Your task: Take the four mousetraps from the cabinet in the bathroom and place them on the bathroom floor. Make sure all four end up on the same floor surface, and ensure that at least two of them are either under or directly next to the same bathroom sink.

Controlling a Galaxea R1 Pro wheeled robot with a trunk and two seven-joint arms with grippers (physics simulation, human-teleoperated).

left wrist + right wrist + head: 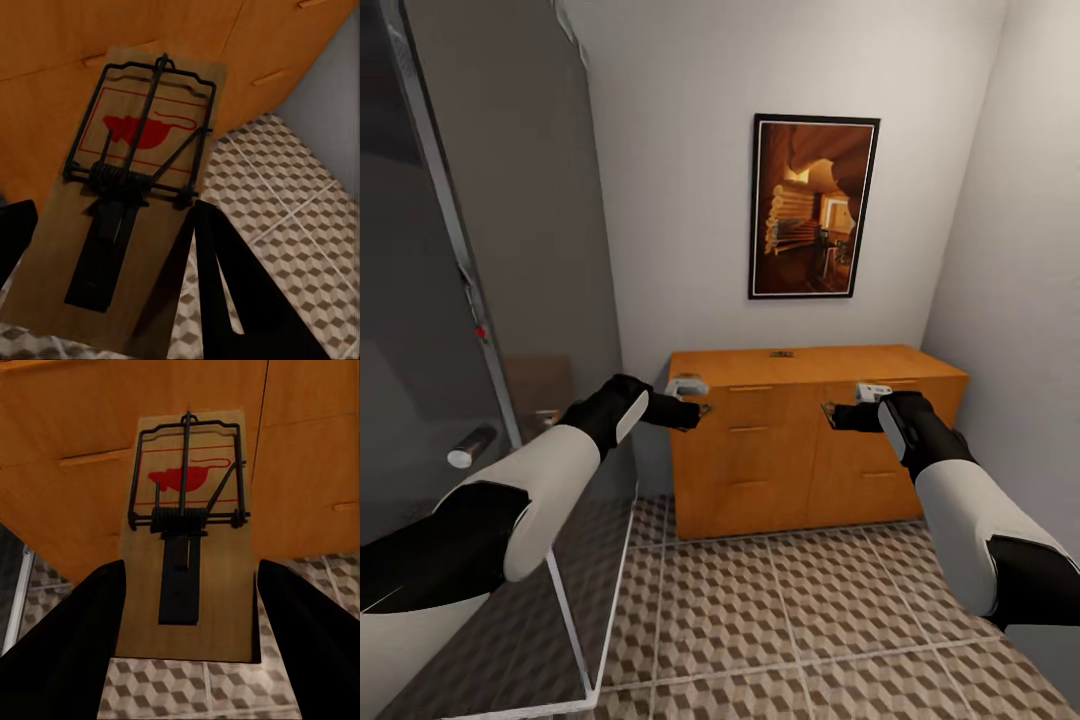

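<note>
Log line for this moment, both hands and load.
left hand: shut on mousetrap | right hand: shut on second mousetrap | facing cabinet | another trap on cabinet top | none on floor

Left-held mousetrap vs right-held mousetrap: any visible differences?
The left mousetrap lies skewed across its wrist view; the right mousetrap sits square and centred.

The left gripper holds its trap near the cabinet's left edge by the glass panel; the right gripper holds its one before the cabinet's middle.

Shared: same wooden board, red mouse print, dark wire, each clamped between jaws above the floor.
</note>
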